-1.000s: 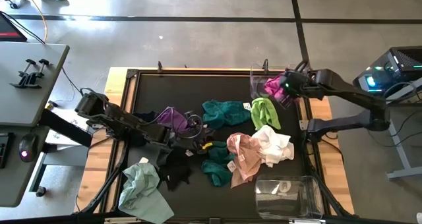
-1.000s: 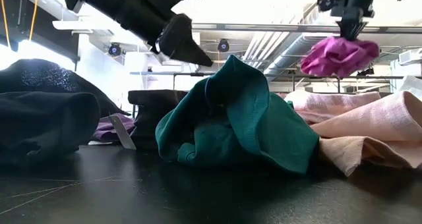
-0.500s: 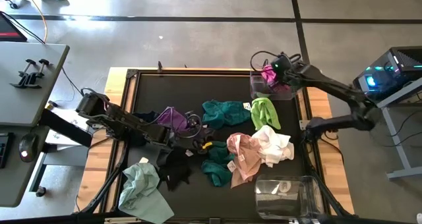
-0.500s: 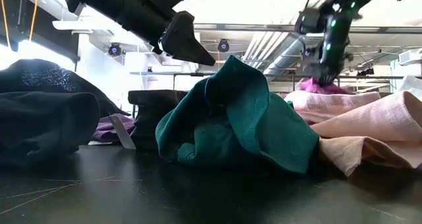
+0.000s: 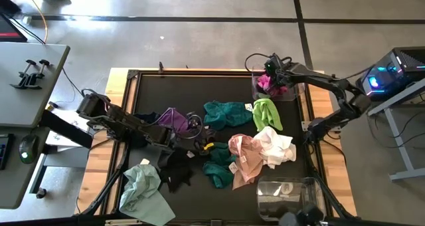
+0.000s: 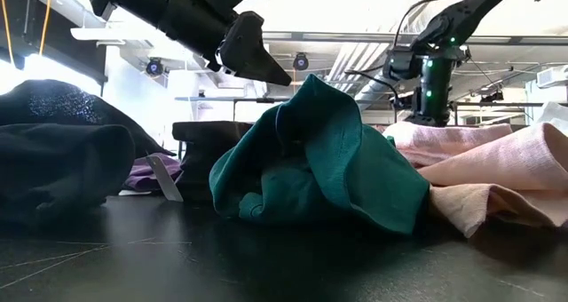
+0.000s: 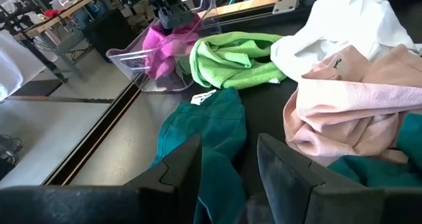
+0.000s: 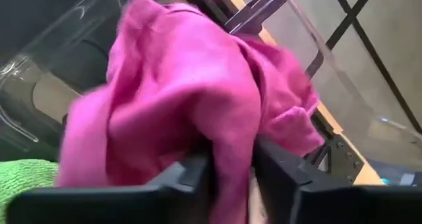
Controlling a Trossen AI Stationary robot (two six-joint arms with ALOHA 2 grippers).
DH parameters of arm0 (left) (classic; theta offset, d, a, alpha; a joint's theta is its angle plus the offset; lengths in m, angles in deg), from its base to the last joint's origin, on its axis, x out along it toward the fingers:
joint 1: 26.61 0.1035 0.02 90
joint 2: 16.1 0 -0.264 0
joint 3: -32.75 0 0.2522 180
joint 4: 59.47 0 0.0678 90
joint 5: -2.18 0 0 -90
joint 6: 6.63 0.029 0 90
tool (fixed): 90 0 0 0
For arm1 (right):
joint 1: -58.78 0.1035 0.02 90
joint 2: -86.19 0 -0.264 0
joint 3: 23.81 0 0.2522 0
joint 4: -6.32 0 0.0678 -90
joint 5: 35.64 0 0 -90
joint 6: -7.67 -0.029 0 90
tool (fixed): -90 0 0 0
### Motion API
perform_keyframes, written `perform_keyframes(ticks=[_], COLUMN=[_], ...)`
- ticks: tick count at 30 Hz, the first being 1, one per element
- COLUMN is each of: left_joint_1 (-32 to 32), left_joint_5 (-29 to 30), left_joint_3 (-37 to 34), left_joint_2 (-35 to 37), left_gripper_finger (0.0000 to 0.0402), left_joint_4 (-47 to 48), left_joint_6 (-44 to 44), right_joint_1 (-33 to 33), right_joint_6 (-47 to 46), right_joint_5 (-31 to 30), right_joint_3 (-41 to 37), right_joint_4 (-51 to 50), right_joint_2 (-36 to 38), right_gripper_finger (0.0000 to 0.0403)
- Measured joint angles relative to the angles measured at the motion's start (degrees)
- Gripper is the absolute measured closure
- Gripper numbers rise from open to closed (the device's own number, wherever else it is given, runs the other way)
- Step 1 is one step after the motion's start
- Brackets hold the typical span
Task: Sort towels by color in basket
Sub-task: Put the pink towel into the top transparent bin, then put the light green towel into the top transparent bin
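Note:
A magenta towel (image 8: 184,99) lies bunched in the clear basket (image 5: 256,92) at the table's far right, with my right gripper (image 8: 231,174) shut on it from above. My left gripper (image 7: 227,165) hangs open over the middle of the table, above a teal towel (image 7: 204,132), with nothing between its fingers. A purple towel (image 5: 174,119), another teal towel (image 5: 226,113), and lime green (image 5: 267,113), white (image 5: 275,145), pink (image 5: 244,158), black (image 5: 176,173) and pale mint (image 5: 143,189) towels lie loose on the black mat. My right gripper has a bunched fold of the magenta towel (image 8: 227,141) between its two fingers; how many layers, I cannot tell. The fingers slant down from above into the basket. The rest of the towel bulges out past the fingertips and sits inside the basket's clear walls.
A second clear basket (image 5: 292,196) stands at the near right corner. The loose towels crowd the mat's middle and right. A lower teal towel (image 5: 219,171) lies beside the pink one. The mat's far left part shows bare.
My right gripper has come down and toward the table's far edge with the magenta towel. The towel hung in the air a second ago and now sits low inside the far right basket.

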Motion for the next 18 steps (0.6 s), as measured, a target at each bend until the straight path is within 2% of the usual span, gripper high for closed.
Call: perform_keyframes(ticks=[4,7,12,18], left_joint_1=[0.02,0.02,-0.02,-0.02], left_joint_5=[0.0,0.0,0.0,0.0], left_joint_3=[0.0,0.0,0.0,0.0], left_joint_2=[0.0,0.0,0.0,0.0], left_gripper_finger=[0.0268,0.0268,0.0268,0.0268], left_joint_4=[-0.02,-0.02,-0.36,-1.04], left_joint_6=[0.02,-0.02,-0.64,-1.44], right_joint_1=[-0.1,-0.35,1.54,10.68], right_joint_6=[1.26,0.86,-0.6,-7.95], right_joint_5=[0.0,-0.45,-1.11,3.08], right_joint_3=[0.28,1.69,2.34,1.96], right_joint_4=[-0.22,-0.6,-0.35,-6.56], right_joint_2=[3.62,7.77,16.9,24.83], right_gripper_finger=[0.0219,0.0193,0.0184,0.0183])
